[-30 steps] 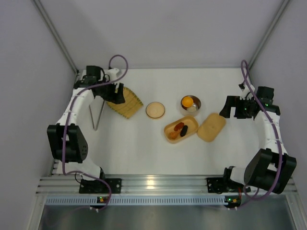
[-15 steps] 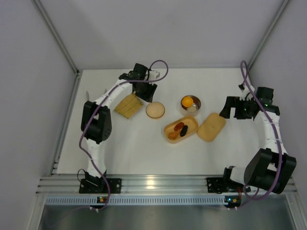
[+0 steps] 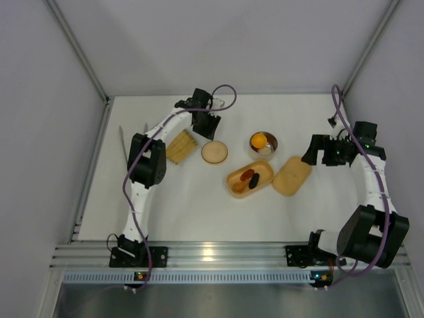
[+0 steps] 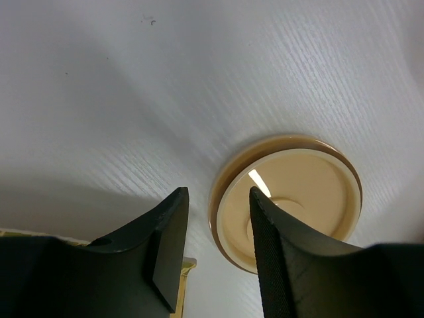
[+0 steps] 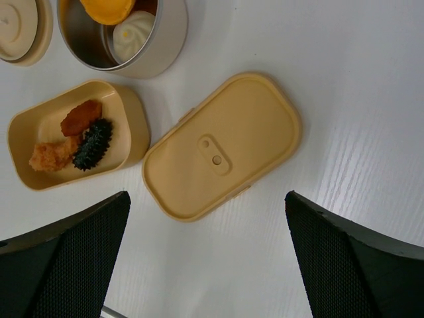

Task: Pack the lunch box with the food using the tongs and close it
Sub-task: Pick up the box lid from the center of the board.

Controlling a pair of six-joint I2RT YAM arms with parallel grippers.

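The lunch box [image 3: 250, 179] lies open at mid-table, and the right wrist view shows its wall [image 5: 136, 116]. Food is in it: an orange-brown piece [image 5: 81, 117], a black spiky piece [image 5: 93, 144] and a pale fried piece [image 5: 50, 156]. Its flat lid [image 3: 292, 175] [image 5: 222, 146] lies just right of it. The tongs [image 3: 123, 144] lie at the far left, partly behind the left arm. My left gripper [image 3: 207, 126] [image 4: 217, 193] hangs part open and empty beside a round tan lid [image 4: 291, 192]. My right gripper [image 3: 318, 149] [image 5: 207, 199] stands wide open above the box lid.
A steel bowl [image 3: 264, 142] [image 5: 169, 33] behind the lunch box holds an orange piece and a white bun. The round tan lid [image 3: 214, 152] lies left of it. A woven yellow tray [image 3: 180, 146] sits under the left arm. Walls close in on three sides.
My left arm has swung from the far left, by the tongs, rightwards to the round tan lid, and its jaws have narrowed. The right arm has not moved.
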